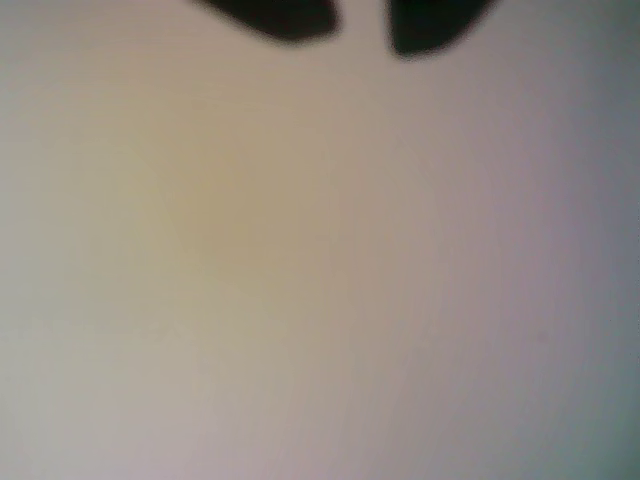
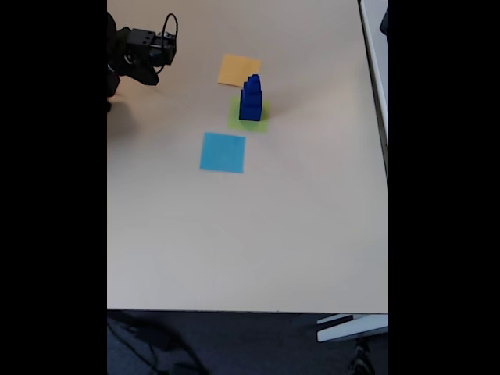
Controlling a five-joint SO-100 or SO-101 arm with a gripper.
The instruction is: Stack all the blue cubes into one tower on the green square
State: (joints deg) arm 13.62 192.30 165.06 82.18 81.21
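**Blue tower upright on green patch**

Fixed view: the blue cubes point(image 2: 250, 99) stand stacked as one tower, long axis vertical, stepping narrower toward the top, on the green square point(image 2: 248, 117) nearer the worktop's point(image 2: 250, 234) far edge. Orange-yellow square point(image 2: 239, 70) just behind, light blue square point(image 2: 223, 151) in front. Arm folded at far left corner. Wrist view, blurred: gripper point(image 1: 362, 38) fingertips slightly apart, holding nothing.

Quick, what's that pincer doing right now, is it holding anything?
Pincer: open and empty, with a gap between its two dark fingertips and bare table beneath.
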